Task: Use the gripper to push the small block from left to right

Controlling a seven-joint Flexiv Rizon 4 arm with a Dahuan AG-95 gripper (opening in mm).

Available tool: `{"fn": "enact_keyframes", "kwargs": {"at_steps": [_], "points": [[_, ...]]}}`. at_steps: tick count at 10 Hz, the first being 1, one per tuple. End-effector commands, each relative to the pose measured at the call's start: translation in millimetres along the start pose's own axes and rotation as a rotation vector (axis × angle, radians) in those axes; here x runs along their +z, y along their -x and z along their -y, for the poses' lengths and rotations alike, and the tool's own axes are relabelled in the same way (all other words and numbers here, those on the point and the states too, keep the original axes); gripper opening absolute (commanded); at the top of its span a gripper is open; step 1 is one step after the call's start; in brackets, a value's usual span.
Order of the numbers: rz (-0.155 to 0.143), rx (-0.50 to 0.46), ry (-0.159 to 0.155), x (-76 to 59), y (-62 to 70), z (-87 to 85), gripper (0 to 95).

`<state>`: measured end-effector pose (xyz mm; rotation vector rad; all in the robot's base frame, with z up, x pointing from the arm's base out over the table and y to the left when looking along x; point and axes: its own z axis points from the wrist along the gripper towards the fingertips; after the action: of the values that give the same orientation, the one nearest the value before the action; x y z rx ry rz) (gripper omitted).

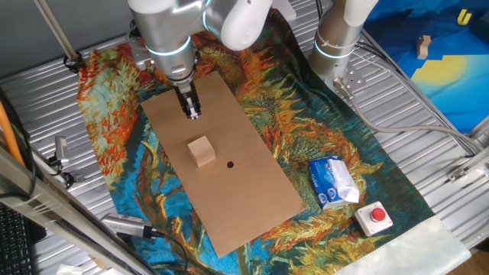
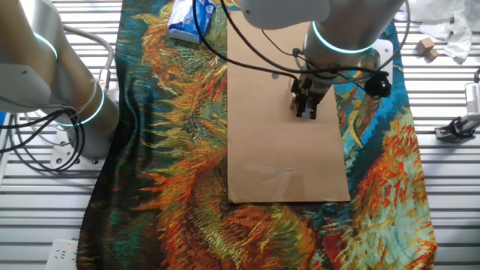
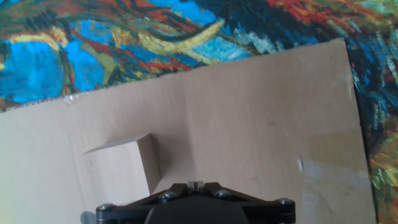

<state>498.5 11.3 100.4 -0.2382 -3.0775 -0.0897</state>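
The small block [image 1: 202, 150] is a light-tan wooden cube standing on the brown board [image 1: 244, 191], near its middle. My gripper [image 1: 192, 113] hangs tip-down over the board's far end, a short way behind the block and apart from it. Its two black fingers are pressed together with nothing between them. In the hand view the block [image 3: 121, 168] sits left of and just beyond the closed fingertips [image 3: 196, 184]. In the other fixed view the gripper [image 2: 306, 112] stands over the board [image 2: 285, 165], and the block is mostly hidden behind it.
The board lies on a colourful painted cloth [image 1: 122, 122]. A blue-white tissue pack [image 1: 332, 182] and a red-button box [image 1: 374, 217] sit to the right of the board. A second upright arm [image 1: 340, 38] stands at the back right. A small wooden piece [image 1: 423, 46] lies on blue.
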Motion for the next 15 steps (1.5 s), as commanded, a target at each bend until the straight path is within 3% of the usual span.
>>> {"fn": "enact_keyframes", "kwargs": {"at_steps": [1, 5, 10, 15], "points": [[-0.002, 0.002, -0.001, -0.9, 3.2, 0.0, 0.0], [0.001, 0.012, -0.004, -0.2, 5.0, -0.2, 0.0], [0.020, 0.032, 0.018, 19.3, 16.6, -3.9, 0.0], [0.021, 0.040, 0.021, 23.4, 29.7, -6.9, 0.0]]}}
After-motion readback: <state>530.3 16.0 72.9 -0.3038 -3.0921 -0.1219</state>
